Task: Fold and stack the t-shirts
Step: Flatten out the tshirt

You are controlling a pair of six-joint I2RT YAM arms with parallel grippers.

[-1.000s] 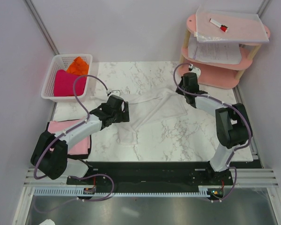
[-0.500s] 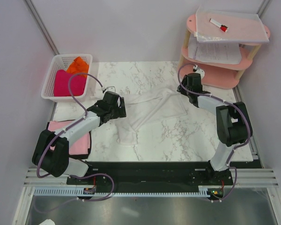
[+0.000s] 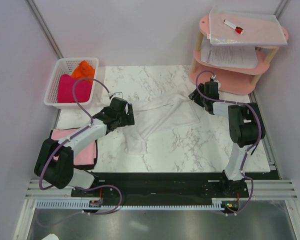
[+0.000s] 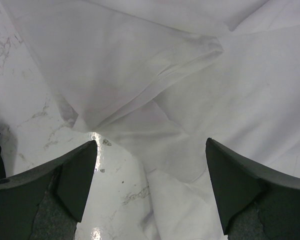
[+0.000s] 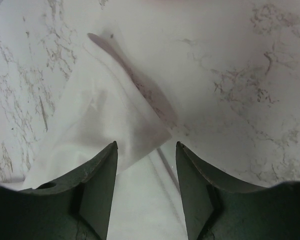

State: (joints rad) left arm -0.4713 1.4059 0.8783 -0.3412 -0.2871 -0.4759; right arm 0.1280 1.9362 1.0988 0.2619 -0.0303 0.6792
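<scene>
Because the white t-shirt (image 3: pixel 165 114) is thin, limp cloth lying crumpled and partly doubled over itself in the middle of the marble table (image 3: pixel 200 145), it should weigh almost nothing and keep no shape when lifted. It should also slide easily on the glossy top, so a pull on one corner is likely to drag the whole thing rather than straighten it. The left gripper (image 4: pixel 150 150) hangs just above the shirt's left side with fingers spread wide and nothing between them. Below it lies a folded flap with a stitched hem (image 4: pixel 165 80) crossing a flatter layer. The right gripper (image 5: pixel 146 147) is at the shirt's far right corner, fingers parted to a middling gap. A pointed tip of cloth lies under that gap, loose rather than pinched as far as I can judge. Hems and seams look like the best places to take hold, being doubled and less likely to slip, and holding two opposite edges would probably keep it flat. The layers look sheer, so lifting only one could be hard.
</scene>
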